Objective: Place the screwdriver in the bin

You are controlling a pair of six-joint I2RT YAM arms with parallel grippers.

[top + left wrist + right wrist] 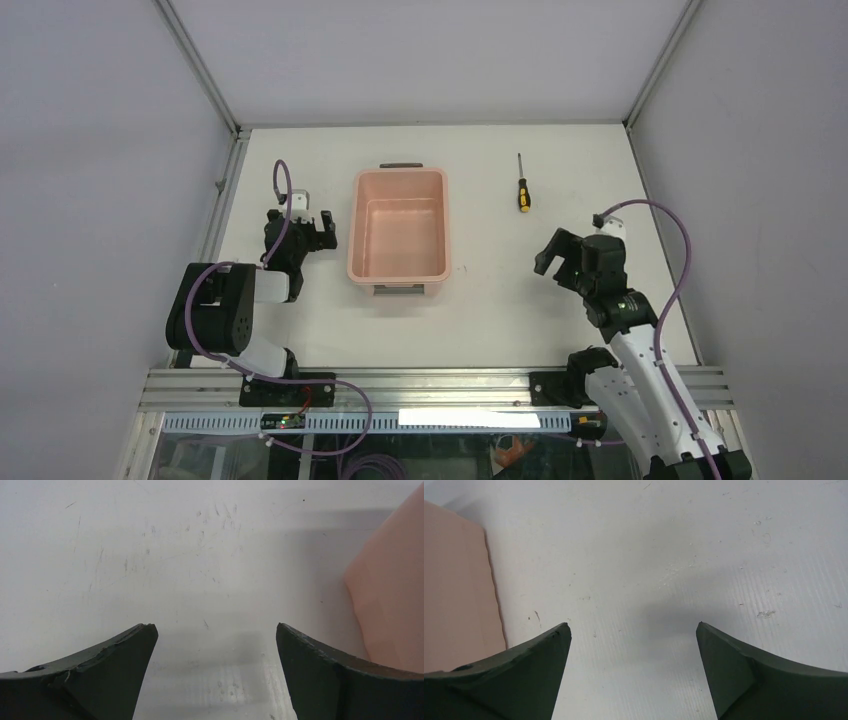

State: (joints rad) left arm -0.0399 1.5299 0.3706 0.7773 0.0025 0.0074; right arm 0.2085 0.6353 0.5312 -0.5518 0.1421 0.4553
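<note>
The screwdriver (pixel 522 187) lies on the white table right of the bin, its yellow-orange and black handle toward me and its thin shaft pointing away. The salmon-pink bin (pixel 399 226) stands empty at the table's middle, a grey handle at each short end. My right gripper (pixel 553 262) is open and empty, nearer to me than the screwdriver and slightly right of it. My left gripper (pixel 312 226) is open and empty just left of the bin. The bin's wall shows in the left wrist view (pixel 395 600) and the right wrist view (pixel 454 590). The screwdriver is outside both wrist views.
Grey enclosure walls and metal frame rails (pixel 210 85) border the table on the left, back and right. An aluminium rail (pixel 430 385) runs along the near edge by the arm bases.
</note>
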